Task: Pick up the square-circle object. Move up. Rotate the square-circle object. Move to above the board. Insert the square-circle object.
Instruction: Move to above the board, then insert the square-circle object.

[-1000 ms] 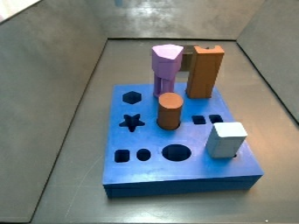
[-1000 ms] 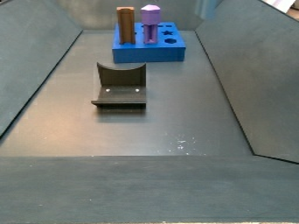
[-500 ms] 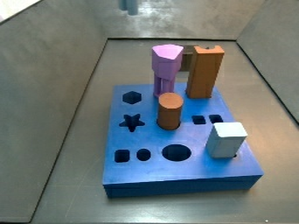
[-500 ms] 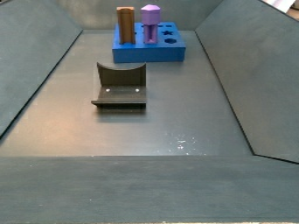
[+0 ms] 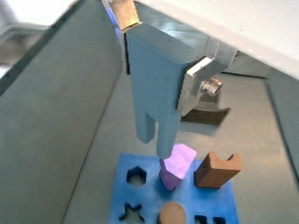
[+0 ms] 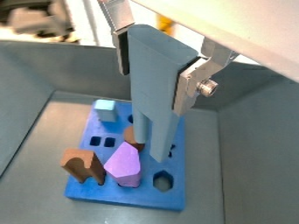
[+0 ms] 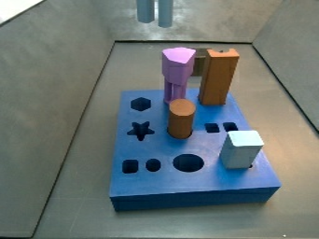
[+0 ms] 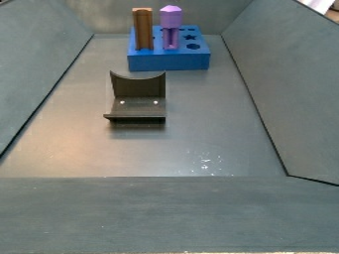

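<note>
Above the board (image 7: 187, 177), at the top edge of a side view, hangs the square-circle object (image 7: 155, 10), upright and clear of it. Both wrist views show the gripper (image 6: 158, 59) pinching the piece between its silver fingers (image 6: 198, 72), posts pointing down. Right of centre on the board stand a lilac prism (image 7: 177, 73), brown posts (image 7: 218, 77) and a white cube (image 7: 243, 148).

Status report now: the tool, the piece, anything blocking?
Tool shut on square-circle object, high above board. Object upright, not inserted. Lilac prism stands close below.
</note>
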You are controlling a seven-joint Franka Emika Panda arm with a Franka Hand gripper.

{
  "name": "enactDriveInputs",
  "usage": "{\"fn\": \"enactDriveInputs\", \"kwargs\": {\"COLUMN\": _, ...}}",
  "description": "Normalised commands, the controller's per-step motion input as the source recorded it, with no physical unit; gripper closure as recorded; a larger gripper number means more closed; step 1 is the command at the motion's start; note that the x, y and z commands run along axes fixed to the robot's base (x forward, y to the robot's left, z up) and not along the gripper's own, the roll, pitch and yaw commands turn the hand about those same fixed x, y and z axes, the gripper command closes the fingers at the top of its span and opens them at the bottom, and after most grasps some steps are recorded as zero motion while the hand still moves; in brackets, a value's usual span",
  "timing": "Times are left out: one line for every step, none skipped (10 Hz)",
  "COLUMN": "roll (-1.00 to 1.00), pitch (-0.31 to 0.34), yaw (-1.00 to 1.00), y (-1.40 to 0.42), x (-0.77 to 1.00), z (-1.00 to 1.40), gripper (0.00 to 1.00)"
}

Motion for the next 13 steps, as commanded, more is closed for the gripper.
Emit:
{"fn": "enactDriveInputs", "kwargs": {"roll": 0.02, "pitch": 0.13, "yaw": 1.0, "y": -0.1, "x": 0.09, "z": 0.03, "gripper": 1.0}}
{"fn": "enactDriveInputs", "kwargs": {"roll": 0.02, "pitch": 0.132, "yaw": 1.0, "y": -0.08, "x": 0.07, "z": 0.03, "gripper": 1.0}}
{"fn": "enactDriveInputs", "kwargs": {"roll": 0.02, "pitch": 0.151, "yaw": 1.0, "y": -0.06, "x": 0.07, "z": 0.02, "gripper": 1.0}}
{"fn": "enactDriveInputs", "kwargs": {"roll": 0.03, "pitch": 0.174, "yaw": 1.0, "y": -0.04, "x": 0.07, "z": 0.02, "gripper": 1.0}}
{"fn": "enactDriveInputs", "kwargs": {"roll": 0.04, "pitch": 0.223, "yaw": 1.0, "y": -0.04, "x": 0.07, "z": 0.03, "gripper": 1.0}}
{"fn": "enactDriveInputs", "kwargs": {"roll": 0.05, "pitch": 0.228, "yaw": 0.83, "y": -0.03, "x": 0.07, "z": 0.03, "gripper": 1.0}}
{"fn": "enactDriveInputs", "kwargs": {"roll": 0.05, "pitch": 0.198, "yaw": 0.5, "y": -0.03, "x": 0.08, "z": 0.03, "gripper": 1.0}}
{"fn": "enactDriveInputs", "kwargs": {"roll": 0.05, "pitch": 0.177, "yaw": 0.36, "y": -0.03, "x": 0.08, "z": 0.02, "gripper": 1.0}}
{"fn": "enactDriveInputs", "kwargs": {"roll": 0.04, "pitch": -0.056, "yaw": 0.39, "y": -0.78, "x": 0.0, "z": -0.35, "gripper": 1.0}}
{"fn": "enactDriveInputs", "kwargs": {"roll": 0.01, "pitch": -0.05, "yaw": 0.35, "y": -0.85, "x": 0.0, "z": -0.44, "gripper": 1.0}}
{"fn": "enactDriveInputs", "kwargs": {"roll": 0.0, "pitch": -0.077, "yaw": 0.33, "y": -0.85, "x": -0.05, "z": -0.35, "gripper": 1.0}}
{"fn": "enactDriveInputs", "kwargs": {"roll": 0.02, "pitch": -0.076, "yaw": 0.37, "y": -0.86, "x": -0.05, "z": -0.39, "gripper": 1.0}}
{"fn": "enactDriveInputs", "kwargs": {"roll": 0.04, "pitch": -0.074, "yaw": 0.39, "y": -0.82, "x": -0.05, "z": -0.49, "gripper": 1.0}}
